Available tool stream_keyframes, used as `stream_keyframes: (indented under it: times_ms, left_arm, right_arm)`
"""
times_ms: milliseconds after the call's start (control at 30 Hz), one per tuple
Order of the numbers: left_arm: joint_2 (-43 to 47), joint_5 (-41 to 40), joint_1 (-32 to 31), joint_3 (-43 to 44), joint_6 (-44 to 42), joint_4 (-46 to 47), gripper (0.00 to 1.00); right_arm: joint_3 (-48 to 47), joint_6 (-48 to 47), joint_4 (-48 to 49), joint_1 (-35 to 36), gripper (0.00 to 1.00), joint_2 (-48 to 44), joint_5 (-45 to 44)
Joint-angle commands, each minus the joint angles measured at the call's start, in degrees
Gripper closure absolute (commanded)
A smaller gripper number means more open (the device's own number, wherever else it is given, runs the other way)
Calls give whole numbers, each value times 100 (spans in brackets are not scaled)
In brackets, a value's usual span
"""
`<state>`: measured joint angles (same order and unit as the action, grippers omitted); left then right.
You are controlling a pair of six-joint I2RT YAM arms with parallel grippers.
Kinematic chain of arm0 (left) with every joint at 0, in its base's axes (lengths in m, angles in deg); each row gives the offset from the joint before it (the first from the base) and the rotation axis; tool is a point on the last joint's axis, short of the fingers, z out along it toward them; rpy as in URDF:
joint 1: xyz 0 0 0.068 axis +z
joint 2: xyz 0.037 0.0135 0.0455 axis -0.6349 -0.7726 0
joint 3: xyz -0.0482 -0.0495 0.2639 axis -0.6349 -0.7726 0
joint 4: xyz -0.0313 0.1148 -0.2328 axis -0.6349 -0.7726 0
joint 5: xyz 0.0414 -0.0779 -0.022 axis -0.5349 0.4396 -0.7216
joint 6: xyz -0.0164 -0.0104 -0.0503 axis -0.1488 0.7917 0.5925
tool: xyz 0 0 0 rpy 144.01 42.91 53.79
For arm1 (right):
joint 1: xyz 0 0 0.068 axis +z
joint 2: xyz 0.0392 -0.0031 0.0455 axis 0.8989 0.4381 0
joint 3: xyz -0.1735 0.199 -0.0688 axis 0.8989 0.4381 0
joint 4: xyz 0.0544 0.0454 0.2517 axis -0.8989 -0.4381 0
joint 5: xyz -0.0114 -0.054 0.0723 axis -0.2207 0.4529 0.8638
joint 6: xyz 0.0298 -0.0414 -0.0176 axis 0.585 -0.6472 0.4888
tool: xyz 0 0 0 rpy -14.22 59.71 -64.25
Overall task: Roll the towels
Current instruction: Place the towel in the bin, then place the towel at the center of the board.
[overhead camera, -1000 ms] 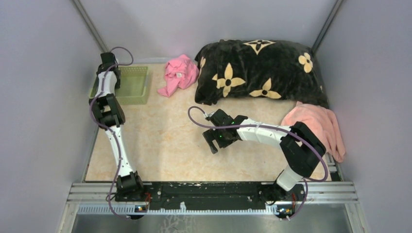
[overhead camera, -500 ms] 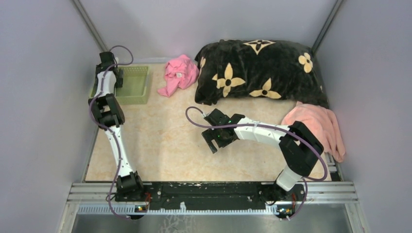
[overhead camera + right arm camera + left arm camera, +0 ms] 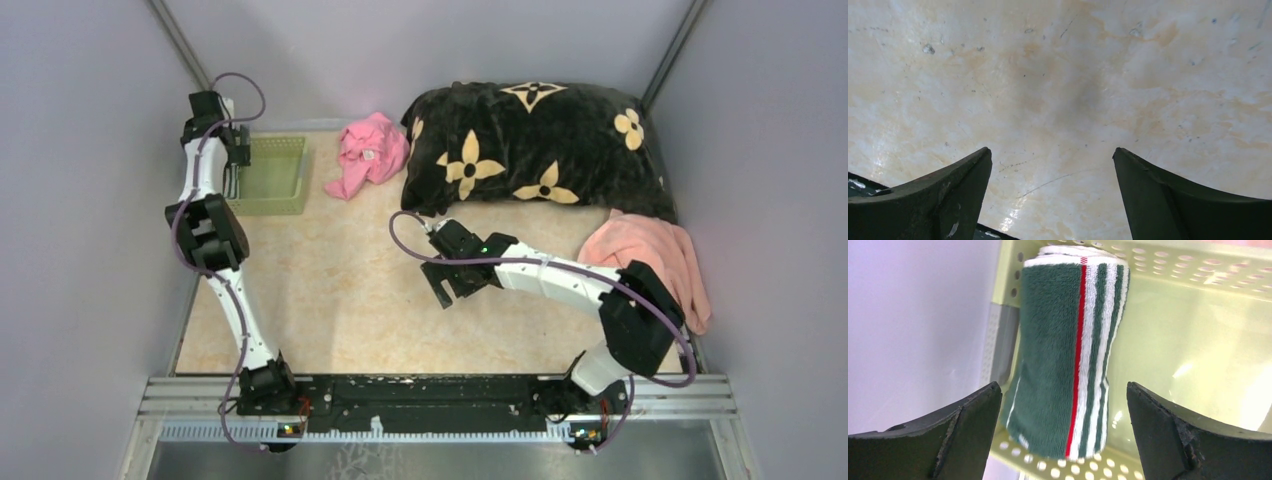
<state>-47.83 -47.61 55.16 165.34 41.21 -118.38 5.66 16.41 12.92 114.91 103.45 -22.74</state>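
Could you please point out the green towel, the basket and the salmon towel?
green towel (image 3: 1058, 350), left wrist view, middle of the roll.
basket (image 3: 1198, 350), left wrist view, bare floor.
salmon towel (image 3: 650, 245), top view, middle of the heap.

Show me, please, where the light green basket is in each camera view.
Top external: basket at far left, under the left claw.
Left wrist: basket fills the frame, rolled striped towel inside.
Right wrist: not in it; only tabletop.
Shared landmark: the left claw, over the basket.

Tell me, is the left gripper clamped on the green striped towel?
No: the left gripper is open wide, its jaws clear of the rolled green striped towel lying in the basket.
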Motion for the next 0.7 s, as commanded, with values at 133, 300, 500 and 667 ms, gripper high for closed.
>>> stream_keyframes:
  times_ms: [133,300,500,667]
  left_arm:
    - [2143,619,-558,-1281,1124,133,1]
    - [3412,479,-1457,-2617,1559,136,1]
    - [5106,1466,-1580,-4474,2131,492,1]
    - [6519,2071,-1652,-5980,2538,1091,1]
  right_arm:
    - [-93,279,28,-324,10,-1150,-1210]
    - [171,503,-19,-860,6,-1813,-1815]
    - [472,687,-32,-1992,1,-2440,-2186]
    - [686,825,238,-3517,1,-2640,-1651]
